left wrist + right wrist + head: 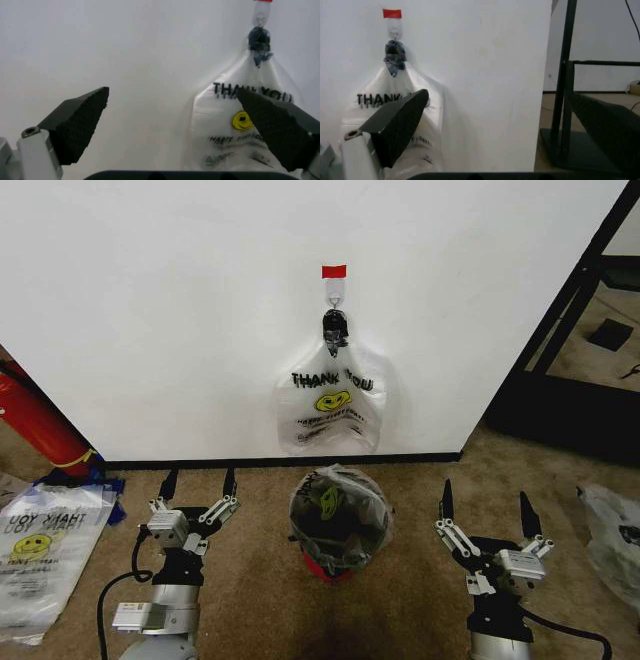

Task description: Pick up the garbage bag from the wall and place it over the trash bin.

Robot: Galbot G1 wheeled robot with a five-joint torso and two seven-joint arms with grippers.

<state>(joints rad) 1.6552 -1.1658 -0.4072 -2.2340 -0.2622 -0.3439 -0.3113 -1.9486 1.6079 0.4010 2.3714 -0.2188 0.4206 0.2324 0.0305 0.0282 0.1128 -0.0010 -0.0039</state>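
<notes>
Above brown carpet before the wall (180, 320), both claws gape, left claw (199, 484), right claw (487, 504).

Two silver-grey arms, black cabled, each ending in left gripper (199, 483) and right gripper (486, 503) with black pointed, textured fingertips (80, 125).

Four bags are counted: one on the wall (331, 408), one in the bin (340, 520), two on the floor, left (45, 540) and right. Two grippers are seen, left (199, 482) and right (486, 508).
</notes>
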